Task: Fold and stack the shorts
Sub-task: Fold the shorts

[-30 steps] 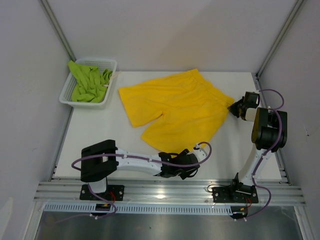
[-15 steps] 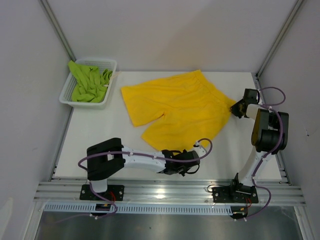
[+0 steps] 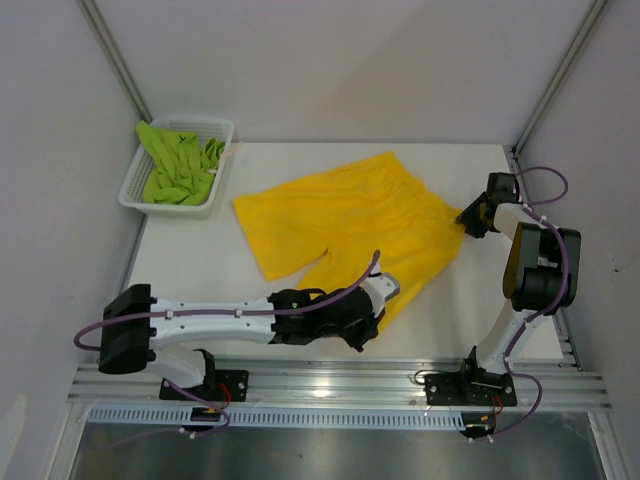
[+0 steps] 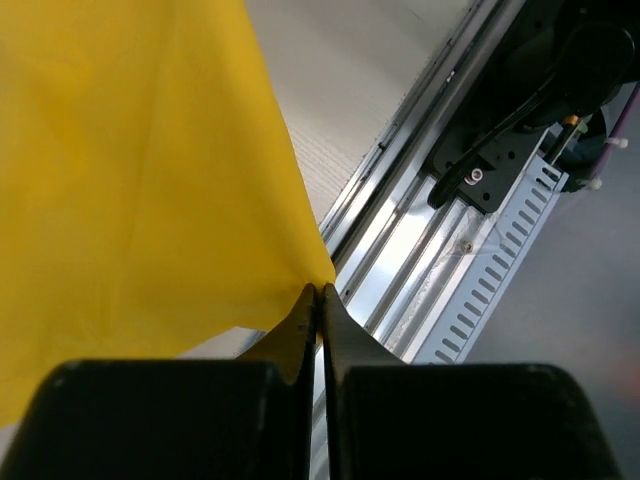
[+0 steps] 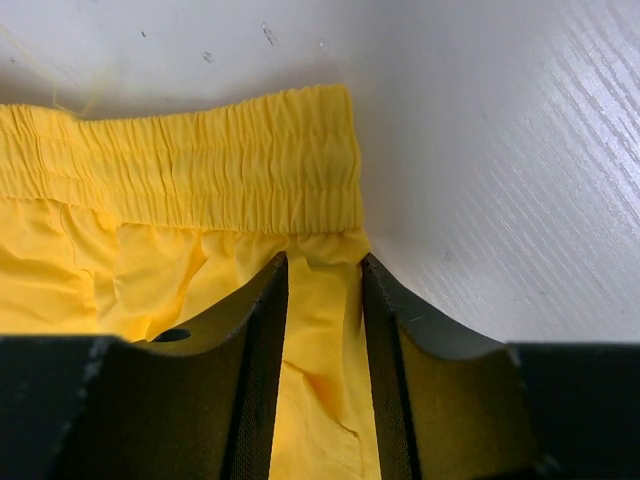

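While the yellow shorts (image 3: 340, 215) lie on the counter (image 3: 200, 260), the left gripper (image 4: 318, 290) pinches a leg-hem corner near the front edge; the right gripper (image 5: 323, 262) stands spread astride the waistband's end. Lime green shorts (image 3: 180, 165) lie in the white mesh basket (image 3: 215, 127), far left.

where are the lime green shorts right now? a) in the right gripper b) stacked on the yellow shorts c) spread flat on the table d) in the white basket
d, the lime green shorts lie bunched in the white basket at the far left, apart from the yellow shorts.
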Robot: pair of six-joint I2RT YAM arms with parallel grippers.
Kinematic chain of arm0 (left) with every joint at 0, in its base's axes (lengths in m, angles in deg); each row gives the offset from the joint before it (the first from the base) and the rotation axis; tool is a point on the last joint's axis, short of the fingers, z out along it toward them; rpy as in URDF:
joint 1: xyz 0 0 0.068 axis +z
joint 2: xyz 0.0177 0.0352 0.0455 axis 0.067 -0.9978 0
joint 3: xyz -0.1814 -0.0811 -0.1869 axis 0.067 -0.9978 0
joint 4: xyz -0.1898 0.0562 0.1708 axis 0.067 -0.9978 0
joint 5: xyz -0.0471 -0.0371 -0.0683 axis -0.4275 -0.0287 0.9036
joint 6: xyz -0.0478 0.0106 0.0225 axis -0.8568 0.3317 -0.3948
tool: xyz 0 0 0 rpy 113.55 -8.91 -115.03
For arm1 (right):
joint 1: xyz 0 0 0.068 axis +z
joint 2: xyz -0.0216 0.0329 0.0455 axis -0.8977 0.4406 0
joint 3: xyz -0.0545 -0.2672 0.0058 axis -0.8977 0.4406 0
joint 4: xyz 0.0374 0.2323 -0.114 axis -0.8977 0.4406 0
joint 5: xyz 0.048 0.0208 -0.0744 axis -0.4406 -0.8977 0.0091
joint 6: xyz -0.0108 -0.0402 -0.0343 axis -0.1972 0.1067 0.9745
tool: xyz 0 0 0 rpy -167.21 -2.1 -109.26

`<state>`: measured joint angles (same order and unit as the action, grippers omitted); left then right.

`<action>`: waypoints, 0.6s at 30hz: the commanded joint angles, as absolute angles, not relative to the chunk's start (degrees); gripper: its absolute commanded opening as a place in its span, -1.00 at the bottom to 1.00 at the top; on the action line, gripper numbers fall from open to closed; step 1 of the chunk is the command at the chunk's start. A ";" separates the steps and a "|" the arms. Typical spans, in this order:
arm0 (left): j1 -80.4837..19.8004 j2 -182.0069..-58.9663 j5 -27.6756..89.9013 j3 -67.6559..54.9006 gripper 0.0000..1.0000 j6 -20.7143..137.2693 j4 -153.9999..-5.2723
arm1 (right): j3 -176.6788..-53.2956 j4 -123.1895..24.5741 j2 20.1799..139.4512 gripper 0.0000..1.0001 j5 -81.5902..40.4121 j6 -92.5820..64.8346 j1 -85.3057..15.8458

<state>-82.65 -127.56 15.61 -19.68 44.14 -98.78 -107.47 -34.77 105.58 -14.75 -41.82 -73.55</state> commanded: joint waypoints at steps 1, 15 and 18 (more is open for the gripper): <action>-80.14 -124.89 16.87 -21.24 -1.00 39.72 -102.57 | -108.52 -35.05 105.35 -0.24 -15.85 -40.46 -73.87; -79.16 -127.43 18.19 -22.21 -1.00 39.18 -100.28 | -105.62 -38.91 107.54 -0.06 -16.11 -39.67 -75.46; -79.16 -126.65 18.37 -22.82 -1.00 39.10 -100.46 | -105.89 -40.23 108.94 -0.06 -16.55 -39.93 -75.37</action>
